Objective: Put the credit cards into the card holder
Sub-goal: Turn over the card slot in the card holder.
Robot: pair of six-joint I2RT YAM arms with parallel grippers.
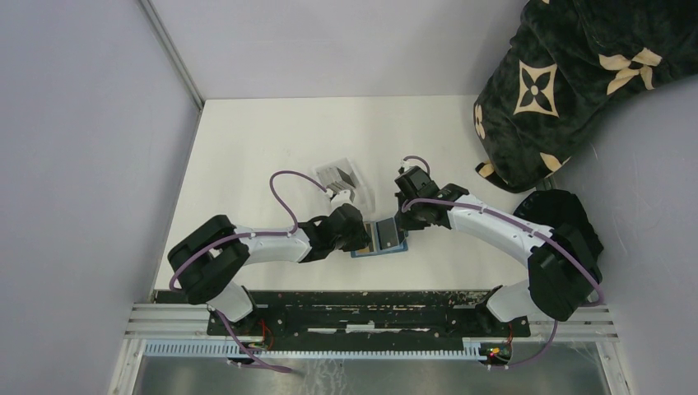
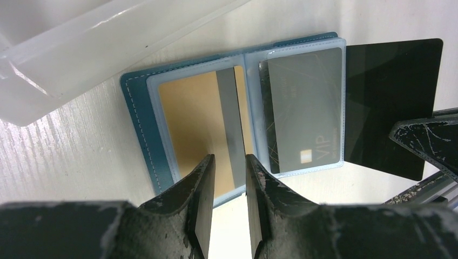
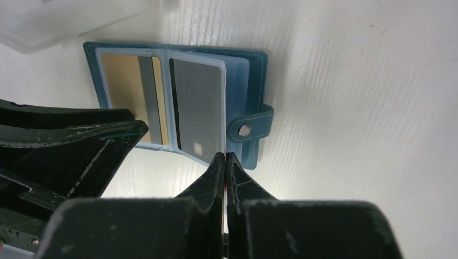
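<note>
Credit cards [image 2: 305, 108] look thin, stiff and slick, best pinched edgewise, as the right hand [image 3: 225, 162] grips the dark card [image 2: 389, 102] beside the card holder [image 2: 135, 124]; the left hand [image 2: 230, 162] hangs slightly open.

White arms [image 1: 272, 243], black joints, purple cables [image 1: 284, 176] (scuffed black fingers [image 2: 201, 186])

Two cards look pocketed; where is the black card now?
Left wrist view shows the black card overlapping the right edge of the open card holder, beside the grey VIP card, pinched in the right gripper.
</note>
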